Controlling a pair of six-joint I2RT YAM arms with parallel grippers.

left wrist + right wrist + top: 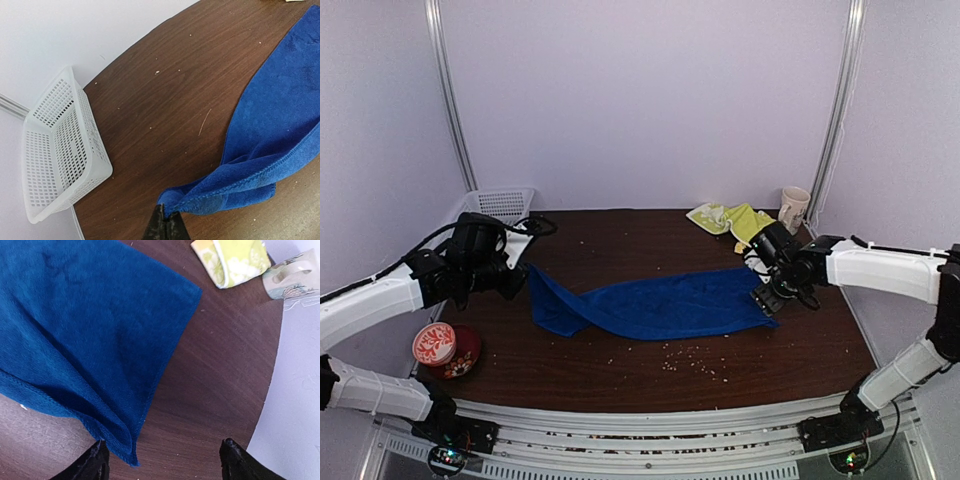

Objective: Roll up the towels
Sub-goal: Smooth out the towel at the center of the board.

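So far nothing is rolled: the royal-blue terry towel (660,305) lies stretched across the dark wooden table (620,365), the small yellow-green patterned towel (730,220) crumpled far right. The left end effector (167,227) pinches the blue one's left corner; the right end effector (162,457) straddles its right corner, spread.

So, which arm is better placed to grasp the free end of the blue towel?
The right: the right gripper is open at the free corner of the blue towel, while the left gripper is shut on the opposite corner.
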